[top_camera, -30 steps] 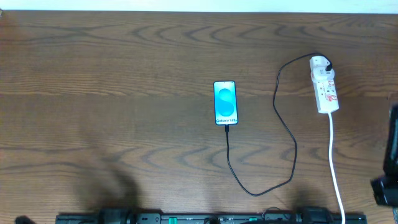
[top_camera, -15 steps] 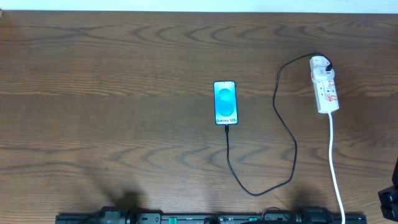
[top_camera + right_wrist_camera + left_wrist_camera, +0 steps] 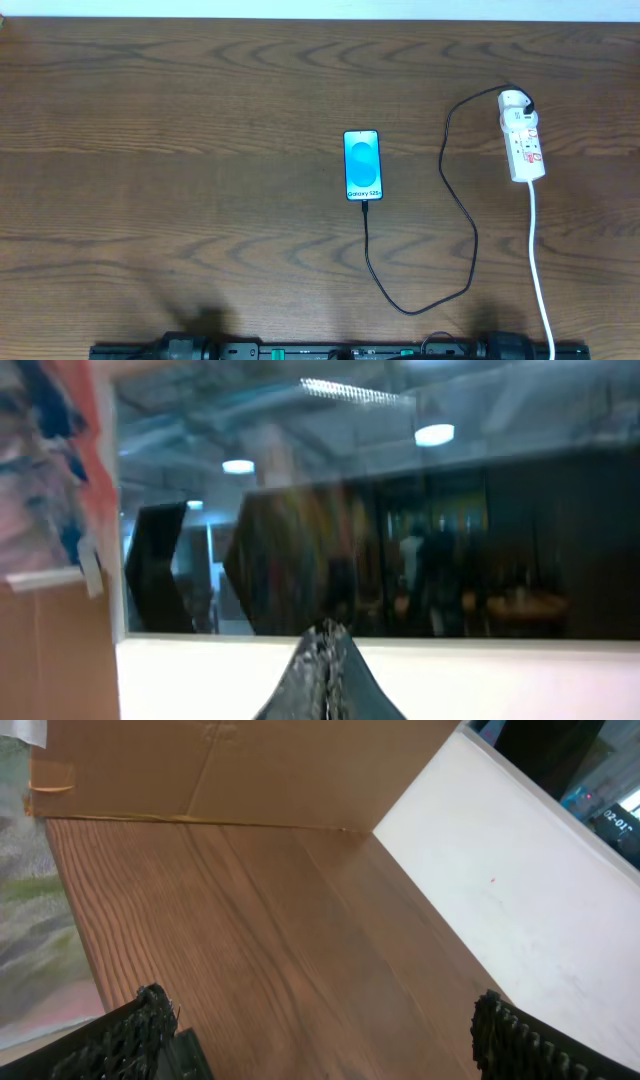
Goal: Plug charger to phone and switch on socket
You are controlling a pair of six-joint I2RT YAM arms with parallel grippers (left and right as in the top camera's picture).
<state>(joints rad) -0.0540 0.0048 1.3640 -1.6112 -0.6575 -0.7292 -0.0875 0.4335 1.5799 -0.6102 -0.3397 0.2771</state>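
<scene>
1. Currently the left gripper point(image 3: 330, 1045) has its fingers point(image 3: 140, 1035) spread wide apart, nothing between them. Its camera sees mostly bare table point(image 3: 280, 950), a cardboard panel and a white wall.
2. Right gripper point(image 3: 325, 670): fingertips point(image 3: 325, 655) pressed together into one dark point, and nothing visibly held. It faces a dark window, away from the work.
3. Neither arm shows in the overhead view, so both are judged well apart from the task things.
4. Phone point(image 3: 362, 165) lies flat mid-table with its screen lit blue. The cable point(image 3: 470, 240) plug tip touches the phone's near short edge and appears seated, but it is too small to confirm how deep.
5. The cable loops out to the right and up to the white adapter point(image 3: 514, 100), which sits in the far end of the power strip point(image 3: 527, 150).
6. Red marks point(image 3: 536, 155) are visible on the strip. Whether it is on or off cannot be told.
7. Judgement: plugging looks done, and the switch is not being pressed now.
   - Use the right arm, as the strip is on its side.
   - Keep the fingertips together as a single probe and come straight down onto the switch.
   - Press downward, not sideways, so the strip does not slide and tug the cable from the phone.
   - Approach clear of the cable loop.
</scene>
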